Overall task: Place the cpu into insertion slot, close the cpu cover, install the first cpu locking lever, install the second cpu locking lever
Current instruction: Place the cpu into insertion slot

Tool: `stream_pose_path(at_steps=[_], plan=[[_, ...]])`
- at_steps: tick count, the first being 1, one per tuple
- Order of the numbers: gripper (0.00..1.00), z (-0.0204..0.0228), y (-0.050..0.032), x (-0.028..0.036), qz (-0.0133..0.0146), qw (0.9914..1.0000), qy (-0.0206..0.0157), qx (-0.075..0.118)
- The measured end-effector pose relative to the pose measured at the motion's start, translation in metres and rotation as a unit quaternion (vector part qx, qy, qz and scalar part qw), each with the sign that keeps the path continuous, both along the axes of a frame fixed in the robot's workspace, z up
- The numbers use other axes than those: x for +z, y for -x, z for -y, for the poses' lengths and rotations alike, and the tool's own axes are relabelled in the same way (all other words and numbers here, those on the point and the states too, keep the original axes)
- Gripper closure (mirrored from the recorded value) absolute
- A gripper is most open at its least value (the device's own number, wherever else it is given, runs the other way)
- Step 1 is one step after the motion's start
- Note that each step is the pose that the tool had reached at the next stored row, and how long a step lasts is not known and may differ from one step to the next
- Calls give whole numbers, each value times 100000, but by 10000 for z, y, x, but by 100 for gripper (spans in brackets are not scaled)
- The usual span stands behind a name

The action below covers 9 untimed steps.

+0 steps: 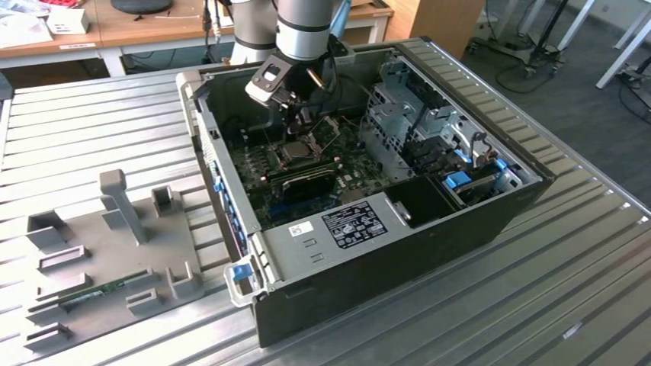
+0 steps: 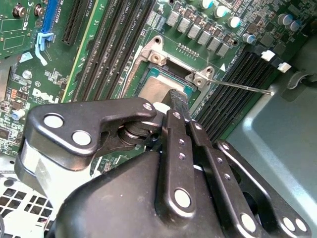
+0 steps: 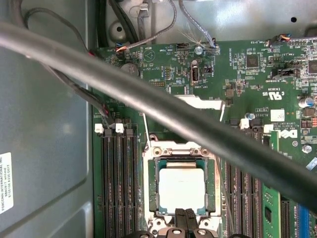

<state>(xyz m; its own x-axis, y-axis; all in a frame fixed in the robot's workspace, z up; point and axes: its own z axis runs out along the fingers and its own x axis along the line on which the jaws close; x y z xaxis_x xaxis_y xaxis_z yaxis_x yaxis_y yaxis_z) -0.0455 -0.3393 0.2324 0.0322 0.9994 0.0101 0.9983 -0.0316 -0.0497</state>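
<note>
First wrist view: cpu [image 3: 182, 187] in slot [image 3: 181, 148], nxt to claw [image 3: 185, 218].

- White printed sticker [image 1: 349, 226] on grey metal case bar [image 1: 280, 255], well apart from the pincer [image 1: 301, 120]; print too small to read.
- White silkscreen letters and marks [image 3: 274, 94] on green motherboard [image 3: 237, 74], ahead of the pincer.
- White paper label [image 3: 5, 189] on grey case wall [image 3: 49, 148], well to the pincer's side; cut off.
</note>
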Motion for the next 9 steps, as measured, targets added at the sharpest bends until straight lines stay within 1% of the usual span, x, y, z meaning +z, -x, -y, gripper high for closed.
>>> stream_pose_path(at_steps=[9], plan=[[89,0,0,0,-341,99999,0,1]])
